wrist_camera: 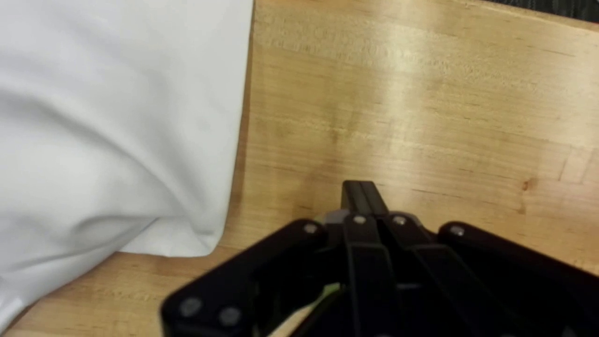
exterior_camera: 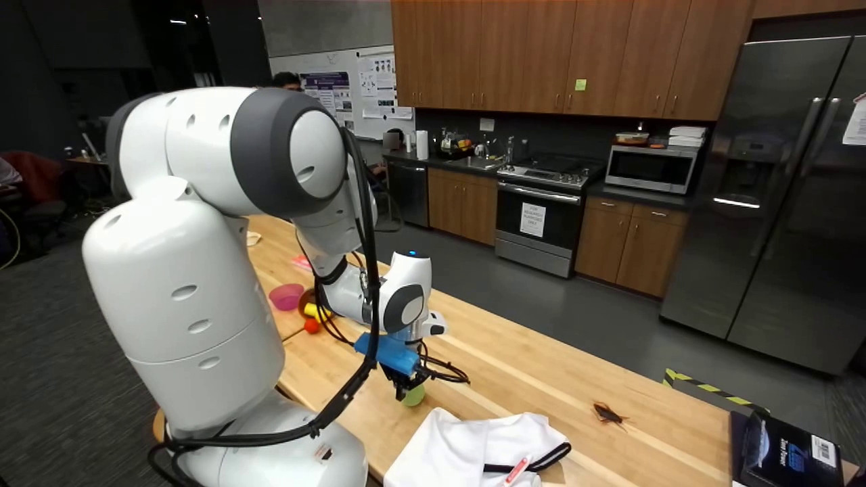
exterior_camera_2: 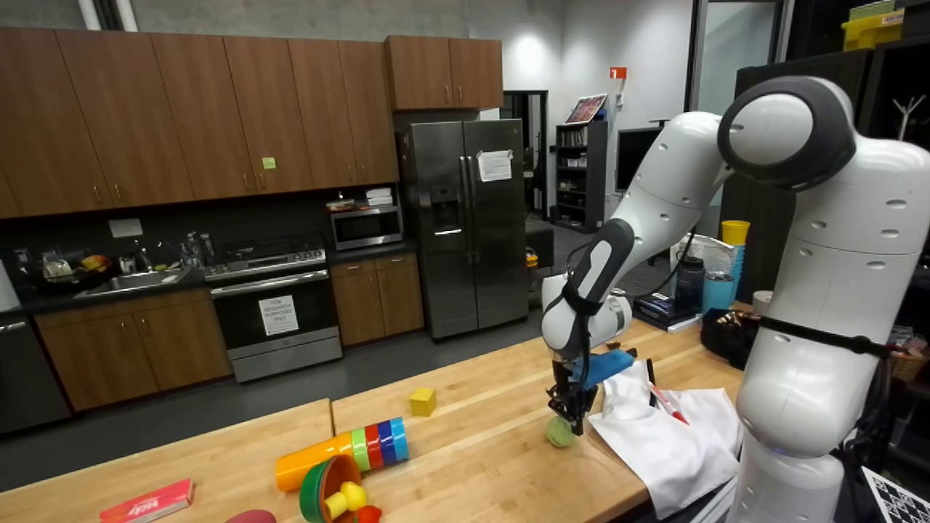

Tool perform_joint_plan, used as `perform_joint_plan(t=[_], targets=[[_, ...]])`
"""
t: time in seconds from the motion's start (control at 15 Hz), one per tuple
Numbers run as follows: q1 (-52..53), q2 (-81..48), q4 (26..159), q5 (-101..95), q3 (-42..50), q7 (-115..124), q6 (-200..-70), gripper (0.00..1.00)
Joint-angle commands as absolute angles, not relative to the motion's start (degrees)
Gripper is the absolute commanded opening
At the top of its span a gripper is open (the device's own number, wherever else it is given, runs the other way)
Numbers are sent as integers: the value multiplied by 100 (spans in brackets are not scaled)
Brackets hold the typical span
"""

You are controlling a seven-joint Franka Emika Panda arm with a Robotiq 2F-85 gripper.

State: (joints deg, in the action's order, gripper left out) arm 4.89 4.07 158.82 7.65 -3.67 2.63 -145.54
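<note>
Tennis ball, round with no long axis, lies on the desk in an exterior view just left of the pincer, contact unclear, the pincer clenched on nothing, with rumpled white cloth near its right.

In an exterior view, your jaws point down just beside a green ball on the wooden counter; you cannot tell whether they touch it. Right of the ball, a white cloth lies rumpled with a red-and-white marker on top. Farther left you see a yellow block, colourful nested cups on their side and a pink box. Behind the counter stand a steel-fronted stove and a dark fridge.
</note>
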Motion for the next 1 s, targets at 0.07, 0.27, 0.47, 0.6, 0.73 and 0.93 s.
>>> perform_joint_plan(t=[0.07, 0.27, 0.47, 0.6, 0.73, 0.93], targets=[[472, 529, 15882, 416, -428, 431, -14392, 36], [502, 729, 15945, 331, -475, 434, -14063, 55], [501, 800, 15947, 251, -494, 442, -13916, 75], [487, 776, 15938, -17, -540, 530, -14064, 89], [492, 741, 15946, -94, -536, 502, -14252, 100], [452, 527, 15883, -105, -500, 497, -14783, 100]])
